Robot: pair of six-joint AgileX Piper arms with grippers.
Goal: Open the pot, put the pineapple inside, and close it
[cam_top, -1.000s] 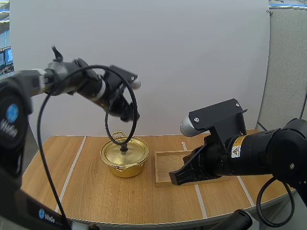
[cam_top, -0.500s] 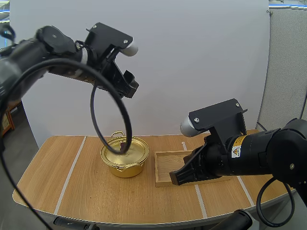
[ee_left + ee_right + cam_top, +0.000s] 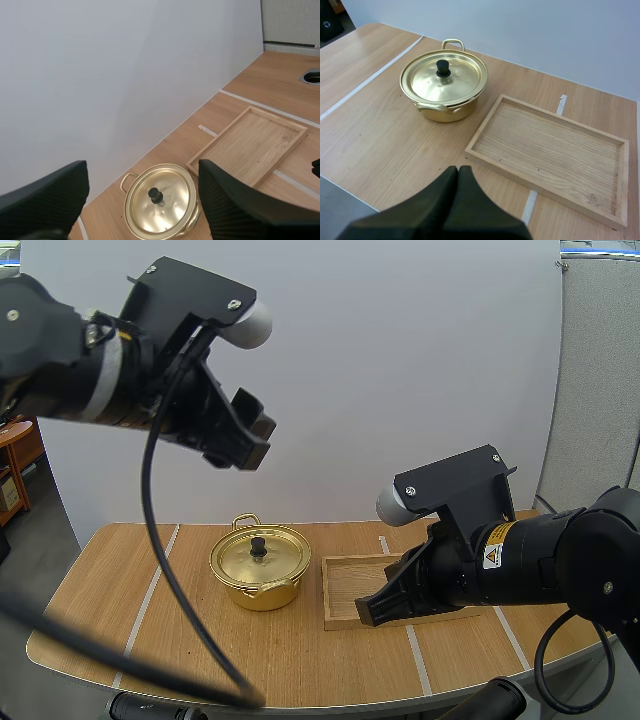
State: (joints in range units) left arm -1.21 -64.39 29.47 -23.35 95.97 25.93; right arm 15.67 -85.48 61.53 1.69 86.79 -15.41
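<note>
Round gold metal pot (image 3: 262,596) sits on the wooden table (image 3: 90,590), with its gold lid with black knob (image 3: 272,558) on. The shallow rectangular wooden tray (image 3: 340,592) lies just beside the pot. The left gripper (image 3: 250,440) hangs high above the pot, fingers spread wide, holding nothing. The right gripper (image 3: 458,175) is low on the pot's tray side, fingers pressed together, empty. Judging by this, everything is done: lid lift, loading and re-closing are all finished.

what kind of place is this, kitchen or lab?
Most likely a robot test bench in a lab, not a kitchen: a wooden table marked with white tape lines, a plain white panel behind it, and a gold pot and a wooden tray staged on it.
</note>
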